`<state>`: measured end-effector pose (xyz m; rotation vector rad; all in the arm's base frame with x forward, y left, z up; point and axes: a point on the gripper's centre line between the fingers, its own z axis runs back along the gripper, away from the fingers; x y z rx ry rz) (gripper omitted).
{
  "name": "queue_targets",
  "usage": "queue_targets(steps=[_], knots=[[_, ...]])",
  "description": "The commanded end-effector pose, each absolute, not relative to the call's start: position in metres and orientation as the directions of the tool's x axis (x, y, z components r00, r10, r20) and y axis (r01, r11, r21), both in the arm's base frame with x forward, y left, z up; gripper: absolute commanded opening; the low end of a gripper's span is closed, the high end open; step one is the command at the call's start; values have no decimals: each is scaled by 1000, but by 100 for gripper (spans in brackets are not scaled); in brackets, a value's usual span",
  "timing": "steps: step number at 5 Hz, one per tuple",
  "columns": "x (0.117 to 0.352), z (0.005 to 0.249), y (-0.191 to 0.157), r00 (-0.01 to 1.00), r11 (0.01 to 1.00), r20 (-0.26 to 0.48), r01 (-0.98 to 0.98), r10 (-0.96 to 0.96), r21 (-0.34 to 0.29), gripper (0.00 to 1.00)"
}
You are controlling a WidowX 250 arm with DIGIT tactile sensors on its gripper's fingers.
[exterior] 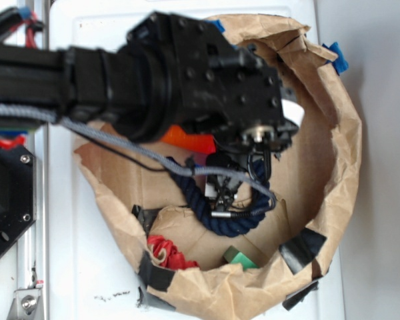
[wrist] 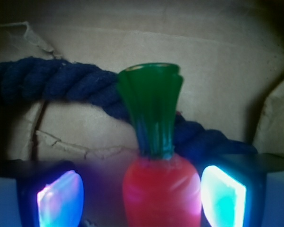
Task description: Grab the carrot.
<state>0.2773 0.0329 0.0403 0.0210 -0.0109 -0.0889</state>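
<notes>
Black claw of the arm (wrist: 142, 191) is seen spread, its two glowing pads (wrist: 60, 198) set either side of the smooth orange tapered toy carrot (wrist: 161, 189), right pad just beside or touching the body, left pad apart from it with a gap; no pinch is shown. Carrot is seen in the wrist view standing between the pads with its dark-green stem end pointing up and away, laid across the thick navy-blue twisted rope (wrist: 61, 80) behind it. In the exterior view the claw (exterior: 223, 190) is lowered into the crumpled brown paper bag ring (exterior: 340, 153) taped with black tape on the white table (exterior: 87, 267), mostly hidden under the black wrist housing. A strip of the carrot's orange body (exterior: 187, 139) is seen poking out from under the arm, left of the claw. The rope (exterior: 207, 210) is curled below the claw on the brown paper floor. A small red fabric wad (exterior: 167, 253) is lying at the lower left inside edge, and a small green block (exterior: 240, 258) is seen near the bottom edge, both well apart from the claw.
</notes>
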Motion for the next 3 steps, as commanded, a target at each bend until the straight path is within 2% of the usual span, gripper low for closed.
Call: queue_targets(steps=[1,2,3], knots=[[278,32,31,996,993,-8,85,-85,79,100],[276,28,35,998,995,-20,65,-63,72,0],[281,29,37,997,992,-18,81,-79,93,0]])
